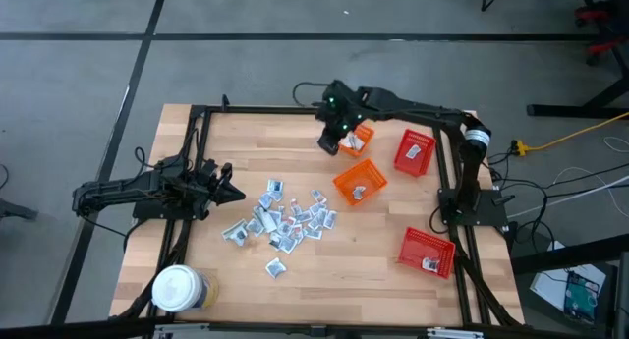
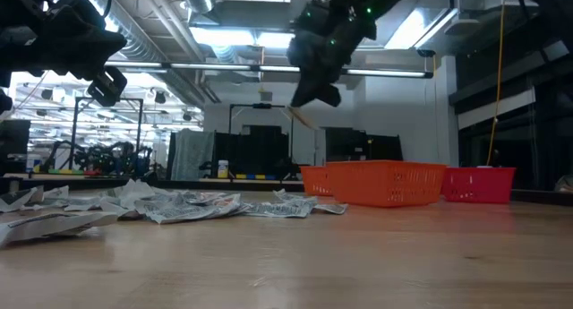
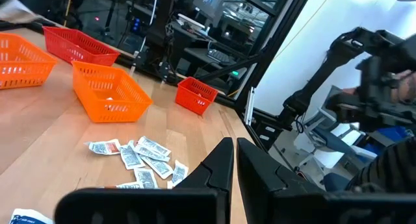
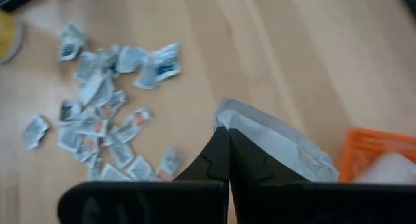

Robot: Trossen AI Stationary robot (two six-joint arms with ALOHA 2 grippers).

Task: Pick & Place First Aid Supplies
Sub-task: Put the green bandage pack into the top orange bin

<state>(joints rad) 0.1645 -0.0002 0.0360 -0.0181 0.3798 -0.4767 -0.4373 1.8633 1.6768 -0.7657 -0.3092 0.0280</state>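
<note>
The first aid supplies [image 1: 283, 219] lie in a loose heap of small silvery-white sachets on the middle of the wooden table, also seen in the right wrist view [image 4: 97, 113]. My right gripper [image 1: 330, 142] hangs high over the far part of the table, beside an orange basket [image 1: 360, 138], shut on one crumpled sachet [image 4: 273, 139]. My left gripper [image 1: 232, 192] waits at the table's left edge, shut and holding nothing; its fingers [image 3: 221, 164] point level across the table. My right gripper pinches one end of the sachet [image 4: 226, 122] between its two fingertips. The fingers slant down from above. The rest of the sachet sticks out past the tips, crumpled, lifted well clear of the table.
A second orange basket [image 1: 359, 180] with a sachet inside stands right of the heap. Two red baskets [image 1: 415, 150] [image 1: 429, 251] stand along the right edge. A white-lidded round jar [image 1: 179, 288] stands at the near left corner. Bare wood lies near the front edge.
</note>
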